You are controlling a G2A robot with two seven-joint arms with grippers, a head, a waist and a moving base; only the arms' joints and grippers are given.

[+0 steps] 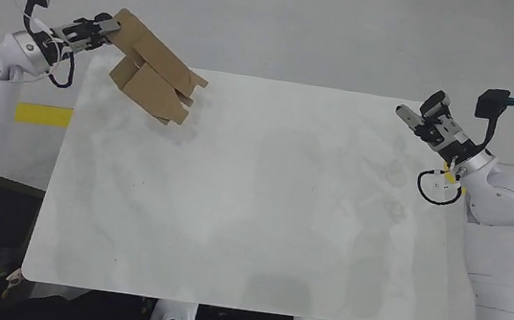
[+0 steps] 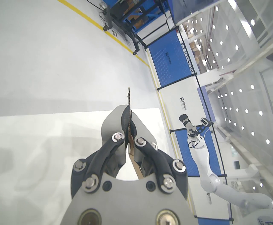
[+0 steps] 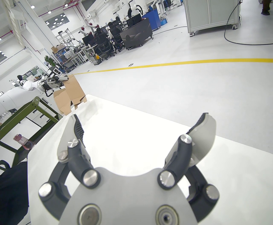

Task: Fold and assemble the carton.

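Observation:
A brown cardboard carton (image 1: 155,68), folded flat with its flaps hanging loose, is held in the air over the table's far left corner. My left gripper (image 1: 109,26) is shut on its upper edge; in the left wrist view the cardboard edge (image 2: 129,100) sticks out thin between the closed fingers (image 2: 119,125). My right gripper (image 1: 418,119) hovers at the table's far right edge, open and holding nothing, its fingers (image 3: 74,125) spread wide over the white surface. From the right wrist view the carton (image 3: 71,93) hangs far off across the table.
The white table (image 1: 259,218) has a bare top. A yellow floor line (image 1: 42,114) runs off its left side. A green metal frame (image 3: 27,115) stands beside the table on the left arm's side.

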